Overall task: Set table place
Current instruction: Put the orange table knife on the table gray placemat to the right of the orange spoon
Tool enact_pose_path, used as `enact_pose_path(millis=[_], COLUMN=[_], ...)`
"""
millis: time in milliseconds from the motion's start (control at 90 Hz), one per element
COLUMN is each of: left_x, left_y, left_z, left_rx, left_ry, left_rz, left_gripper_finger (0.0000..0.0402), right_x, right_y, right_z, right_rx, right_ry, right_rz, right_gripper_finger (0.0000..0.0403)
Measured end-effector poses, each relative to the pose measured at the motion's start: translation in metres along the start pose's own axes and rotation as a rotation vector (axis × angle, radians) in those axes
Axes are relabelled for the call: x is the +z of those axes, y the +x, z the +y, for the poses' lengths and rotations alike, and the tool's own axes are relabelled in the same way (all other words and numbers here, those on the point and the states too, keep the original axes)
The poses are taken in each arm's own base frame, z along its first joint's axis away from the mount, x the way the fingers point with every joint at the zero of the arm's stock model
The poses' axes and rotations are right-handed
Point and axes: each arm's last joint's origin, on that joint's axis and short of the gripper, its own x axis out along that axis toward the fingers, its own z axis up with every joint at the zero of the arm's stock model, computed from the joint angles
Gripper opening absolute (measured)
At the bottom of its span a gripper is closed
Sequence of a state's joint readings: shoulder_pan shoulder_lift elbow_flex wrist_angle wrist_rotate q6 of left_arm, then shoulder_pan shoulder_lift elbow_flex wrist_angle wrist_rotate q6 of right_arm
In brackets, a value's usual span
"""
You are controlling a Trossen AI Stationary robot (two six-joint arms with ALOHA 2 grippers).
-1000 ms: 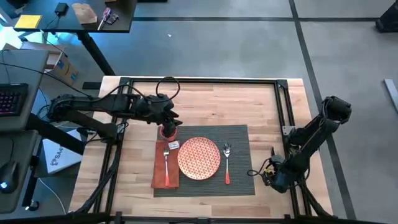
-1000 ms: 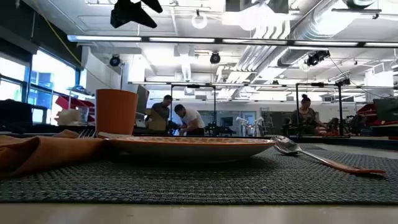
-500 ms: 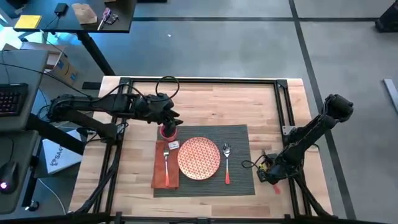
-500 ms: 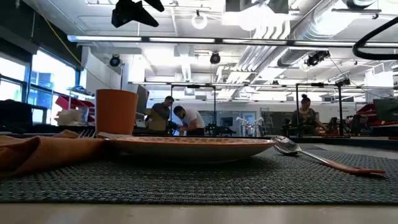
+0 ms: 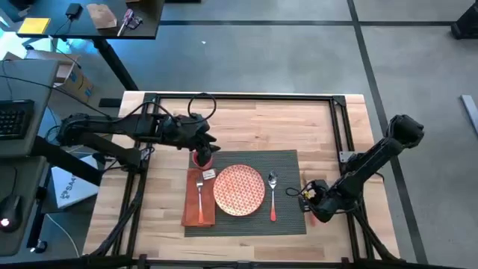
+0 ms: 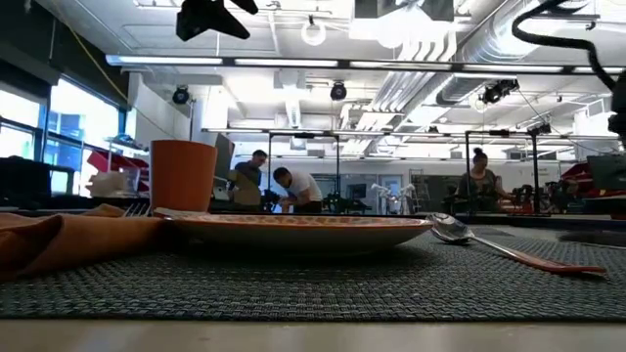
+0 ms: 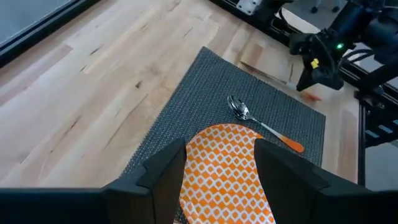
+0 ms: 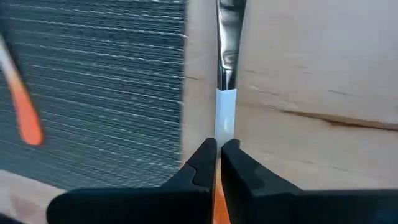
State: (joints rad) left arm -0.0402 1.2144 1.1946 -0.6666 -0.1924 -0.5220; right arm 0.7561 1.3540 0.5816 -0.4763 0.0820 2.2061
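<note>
The dark grey place mat (image 5: 287, 168) lies on the wood table (image 5: 246, 123). On the mat are an orange patterned plate (image 5: 239, 189), a spoon (image 5: 272, 196), a rust-orange napkin (image 5: 196, 205) with a fork on it, and an orange cup (image 6: 183, 176). My left gripper (image 7: 214, 168) hangs open above the cup and the plate's far left rim. My right gripper (image 5: 306, 196) is at the mat's right edge, shut on a knife (image 8: 227, 43) with an orange handle. My right gripper pinches the knife between its two fingers where the pale neck (image 8: 225, 121) joins the orange handle. The fingers lie along the knife, and the metal blade runs straight ahead of them over bare wood beside the mat's right edge. Whether the blade touches the table I cannot tell.
A black bar frame (image 5: 243, 97) runs around the table top. Bare wood lies between the mat and the table's far edge and to the mat's right (image 5: 328, 149). A dark desk with clutter (image 5: 104, 19) stands beyond the far left corner.
My right gripper has moved toward the table's left edge and a little toward the far edge, carrying the knife from near the right frame bar up to the mat's right edge.
</note>
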Motion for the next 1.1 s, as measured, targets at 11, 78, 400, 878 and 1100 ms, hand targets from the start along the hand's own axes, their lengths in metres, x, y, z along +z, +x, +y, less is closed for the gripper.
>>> enact_pose_path(millis=[11, 78, 400, 878, 1100], left_x=[0.000, 0.000, 0.000, -0.001, -0.002], left_y=[0.000, 0.000, 0.000, 0.000, 0.000], left_z=[0.000, 0.000, 0.000, 0.000, 0.001], left_rx=[0.000, 0.000, -0.001, -0.010, -0.005], left_ry=[0.000, 0.001, 0.003, 0.005, 0.034], left_rz=[0.000, 0.001, 0.003, 0.019, 0.028], left_gripper_finger=[0.0177, 0.0177, 0.0177, 0.0177, 0.0177], right_x=[0.001, 0.006, 0.035, 0.054, 0.063], right_y=[0.000, 0.000, 0.003, 0.003, 0.013], right_z=[0.001, 0.010, 0.037, 0.024, 0.032], right_rx=[0.006, 0.044, 0.131, -0.072, -0.053], right_ry=[0.000, 0.000, -0.027, 0.091, 0.081], right_rz=[0.002, 0.011, 0.010, -0.017, -0.022], right_gripper_finger=[0.0001, 0.0001, 0.0000, 0.0000, 0.0000])
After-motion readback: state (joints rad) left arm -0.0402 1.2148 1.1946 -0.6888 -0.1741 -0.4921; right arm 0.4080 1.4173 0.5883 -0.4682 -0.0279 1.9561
